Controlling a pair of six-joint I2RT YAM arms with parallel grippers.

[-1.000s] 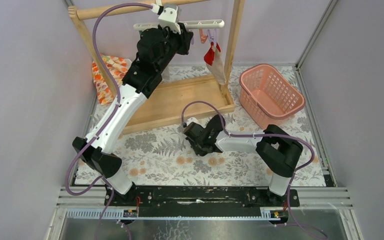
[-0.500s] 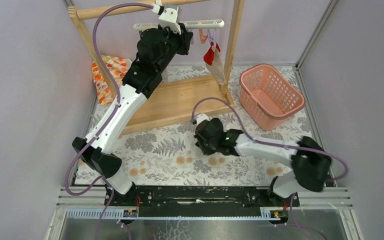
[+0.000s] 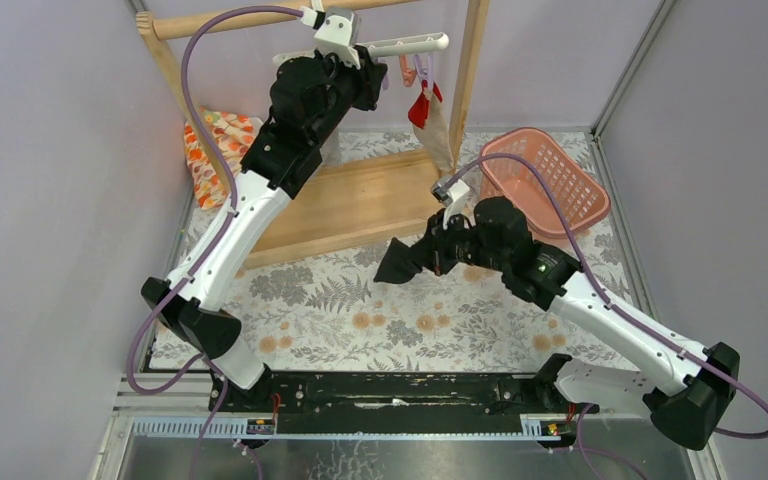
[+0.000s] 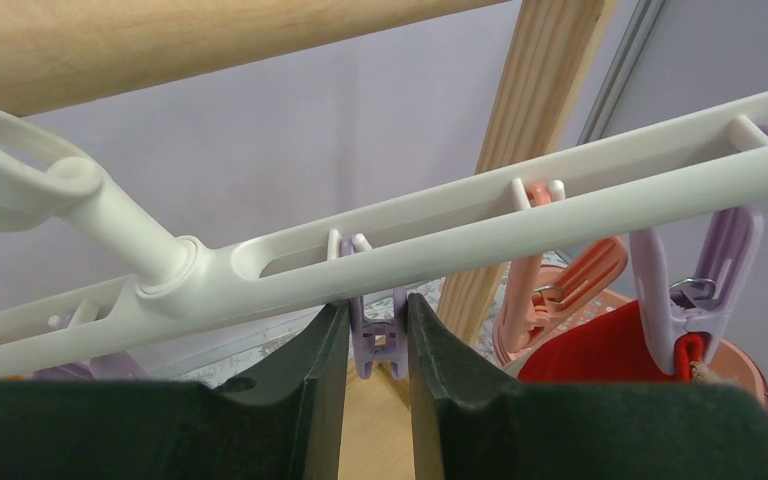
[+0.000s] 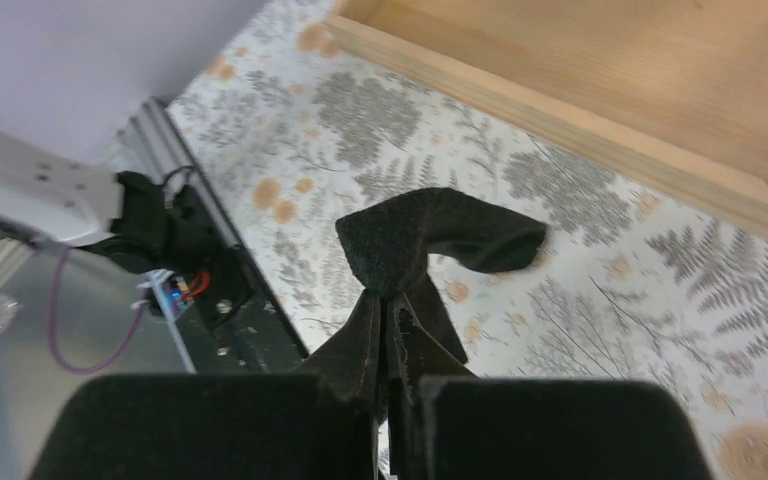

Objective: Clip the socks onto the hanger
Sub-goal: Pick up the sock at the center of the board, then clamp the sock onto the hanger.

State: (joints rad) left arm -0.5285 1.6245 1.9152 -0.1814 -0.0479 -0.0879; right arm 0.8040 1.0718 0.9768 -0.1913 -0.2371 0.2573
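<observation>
The white hanger hangs from the wooden rail, its bar crossing the left wrist view. My left gripper is shut on a purple clip under the bar, squeezing it from both sides. The beige sock with a red end hangs from another purple clip, next to an orange clip. My right gripper is shut on the black sock, which dangles above the patterned mat.
A pink basket stands at the back right. An orange-and-white flower-patterned cloth lies at the back left. The rack's wooden base board and its right post stand between my arms and the back wall.
My right arm has risen off the mat with the black sock and swung up and right, toward the rack. The hanger's right end has tilted up slightly. The left arm stays put.
</observation>
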